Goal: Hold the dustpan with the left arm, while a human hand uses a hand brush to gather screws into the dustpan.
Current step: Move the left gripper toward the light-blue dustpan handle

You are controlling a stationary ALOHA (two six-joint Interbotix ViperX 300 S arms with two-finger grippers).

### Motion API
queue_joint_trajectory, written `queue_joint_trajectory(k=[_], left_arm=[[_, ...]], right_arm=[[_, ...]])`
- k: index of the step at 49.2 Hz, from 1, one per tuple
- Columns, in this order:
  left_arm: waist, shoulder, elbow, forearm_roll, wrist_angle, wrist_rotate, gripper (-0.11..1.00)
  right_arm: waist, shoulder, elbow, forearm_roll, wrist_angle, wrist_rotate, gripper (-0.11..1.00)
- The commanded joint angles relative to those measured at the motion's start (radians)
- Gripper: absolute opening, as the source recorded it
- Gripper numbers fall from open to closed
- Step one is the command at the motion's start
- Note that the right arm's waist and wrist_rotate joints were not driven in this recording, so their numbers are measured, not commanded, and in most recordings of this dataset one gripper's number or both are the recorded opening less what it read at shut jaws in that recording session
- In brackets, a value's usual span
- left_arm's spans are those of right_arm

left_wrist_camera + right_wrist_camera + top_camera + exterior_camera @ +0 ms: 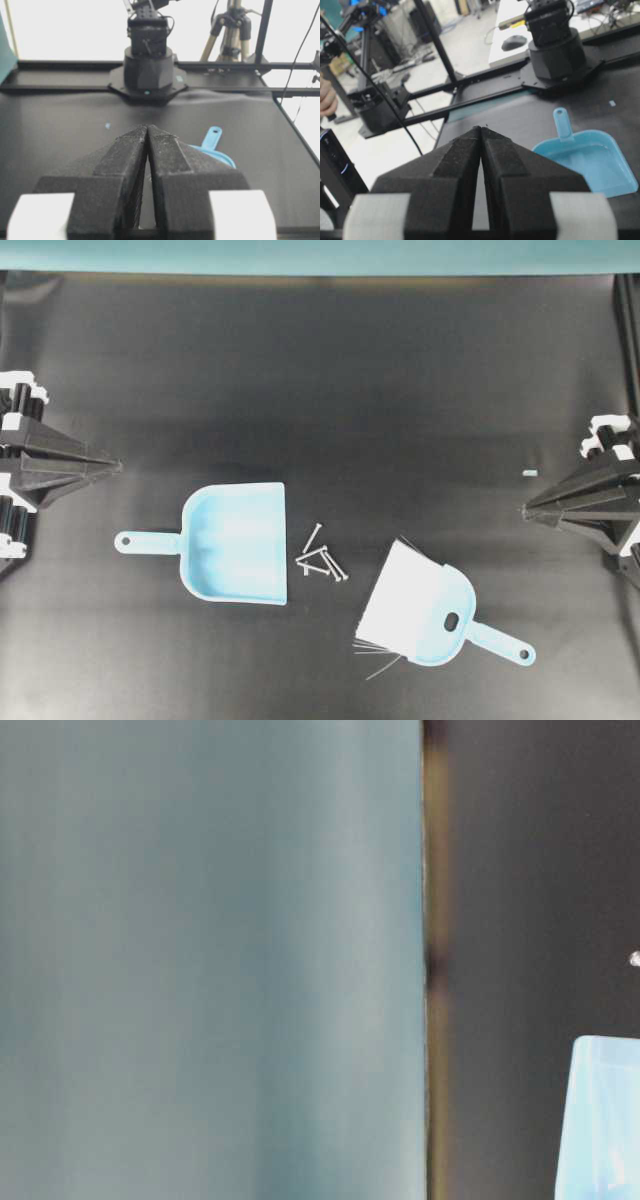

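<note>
The light blue dustpan (pixel 235 540) lies flat on the black table, mouth toward the right and handle (pixel 145 540) pointing left; it also shows in the right wrist view (pixel 590 160). Several small silver screws (pixel 322 558) lie just off its mouth. The hand brush (pixel 425 610) lies to their right, white bristles toward the screws; its handle shows in the left wrist view (pixel 212 137). My left gripper (pixel 118 467) (pixel 148 126) is shut and empty, up-left of the dustpan handle. My right gripper (pixel 526 510) (pixel 481 128) is shut and empty at the right edge. A light-skinned hand (pixel 326 97) shows far off the table.
A tiny pale blue speck (pixel 530 472) lies near my right gripper. A teal backdrop (pixel 320 255) runs along the table's far edge and fills most of the table-level view (pixel 200 960), where a light blue plastic corner (pixel 605 1120) shows low right. Arm bases stand at each side.
</note>
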Motion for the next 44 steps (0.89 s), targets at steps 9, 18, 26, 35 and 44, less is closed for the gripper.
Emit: queue_joint_trajectory(k=[9,18,26,35,44], left_arm=[[-0.103,0.049,-0.067,0.038,0.411,-0.137,0.00],[-0.098,0.095,-0.064,0.040,0.459,-0.161,0.00],[-0.072,0.179,-0.064,0.040,0.529,-0.150,0.00],[-0.052,0.330,-0.072,0.040,0.538,-0.137,0.00],[-0.044,0.442,-0.074,0.040,0.499,-0.132,0.01]], right_arm=[[0.000,-0.080,0.048,0.000,0.143,0.000,0.00],[0.000,-0.195,0.089,-0.002,0.295,0.000,0.00],[0.000,-0.265,0.133,0.000,0.425,0.002,0.00],[0.000,-0.308,0.176,0.005,0.465,0.000,0.00],[0.000,-0.393,0.218,0.002,0.453,0.000,0.00]])
